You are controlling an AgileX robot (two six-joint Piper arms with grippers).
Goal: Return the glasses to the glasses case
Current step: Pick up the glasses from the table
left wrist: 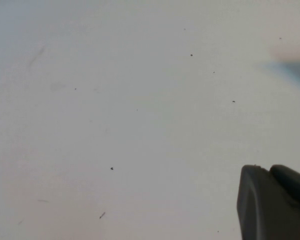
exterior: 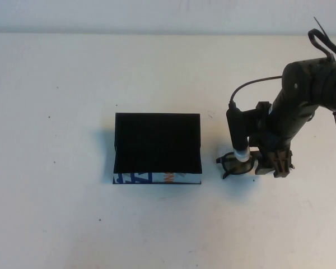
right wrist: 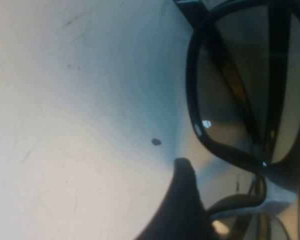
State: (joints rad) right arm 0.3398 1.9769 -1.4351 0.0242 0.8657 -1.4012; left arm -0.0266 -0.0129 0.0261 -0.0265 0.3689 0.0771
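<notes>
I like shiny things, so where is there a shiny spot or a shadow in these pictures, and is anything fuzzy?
Right wrist view: a small bright glint sits on a lens of the glasses, and a bluish shadow spreads on the table beside them; the right gripper looks dark and fuzzy up close. High view: the glasses case casts a soft shadow. Left wrist view: the left gripper is blurry over bare table.

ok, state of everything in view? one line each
glasses case: open, flap lid back, nothing visible inside.
glasses: on the table right of the case, not in it yet.
right claw: down at the glasses; whether it grips them can't be told.
left claw: above bare table, only an edge shows.
</notes>
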